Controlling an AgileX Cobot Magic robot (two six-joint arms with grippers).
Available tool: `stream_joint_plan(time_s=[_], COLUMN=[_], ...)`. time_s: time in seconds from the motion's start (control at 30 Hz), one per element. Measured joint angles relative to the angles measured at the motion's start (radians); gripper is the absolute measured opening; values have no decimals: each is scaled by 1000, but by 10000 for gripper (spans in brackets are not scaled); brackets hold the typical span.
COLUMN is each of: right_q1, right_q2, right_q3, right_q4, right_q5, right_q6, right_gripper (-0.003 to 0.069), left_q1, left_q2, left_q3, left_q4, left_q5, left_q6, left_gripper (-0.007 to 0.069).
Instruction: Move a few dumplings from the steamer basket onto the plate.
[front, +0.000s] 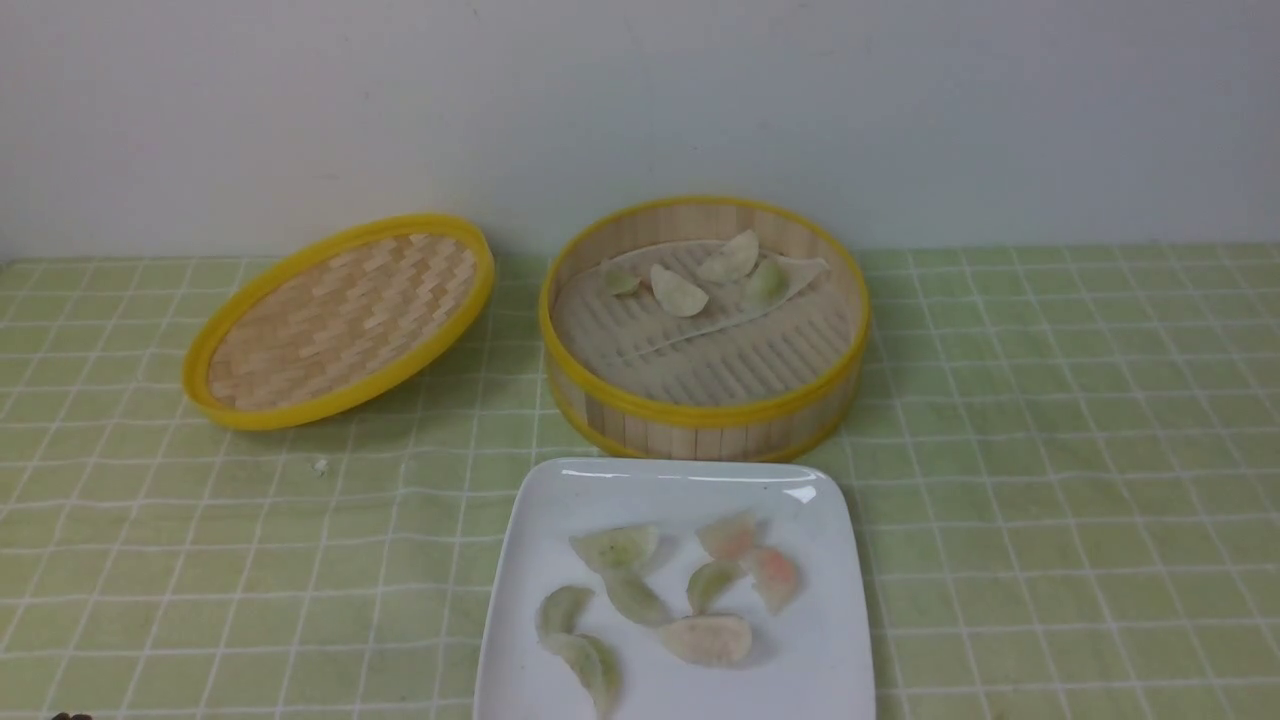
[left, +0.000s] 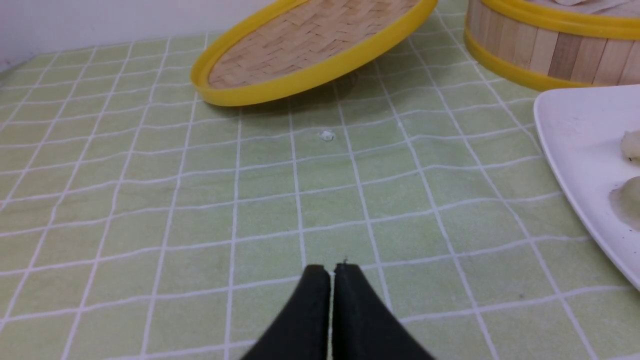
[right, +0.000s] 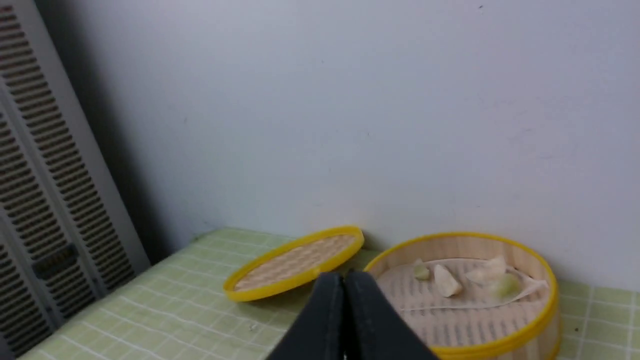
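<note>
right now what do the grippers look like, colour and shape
Only the finger ends show. The left gripper has two matte black fingers, wedge-shaped, wide at the base and narrowing to blunt tips, with flat inner faces. The right gripper looks the same. No cables or markings are visible on them.

This looks like a lab or test room dressed as a dining table. A green grid-patterned tablecloth (front: 1050, 450) runs to the table's far edge against a bare pale wall (front: 640, 100). A grey louvred metal panel (right: 35, 175) stands past the left edge. A bamboo steamer basket (front: 700, 412) and white plate (front: 820, 640) are the kitchen touches.
</note>
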Motion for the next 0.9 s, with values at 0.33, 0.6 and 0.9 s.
stream_joint_plan(time_s=[0.33, 0.6, 0.9], right_q1=[0, 0, 0], right_q2=[-134, -135, -135], right_q3=[218, 224, 224], right_q4=[18, 25, 289], right_q5=[-81, -234, -271], right_q6=[38, -48, -385], right_gripper=[-16, -16, -16], left_q1=[0, 0, 0], left_q2=[0, 0, 0], left_q3=[0, 0, 0], left_q4=[0, 0, 0], left_q5=[0, 0, 0], left_q6=[0, 0, 0], left_gripper=[-6, -6, -6])
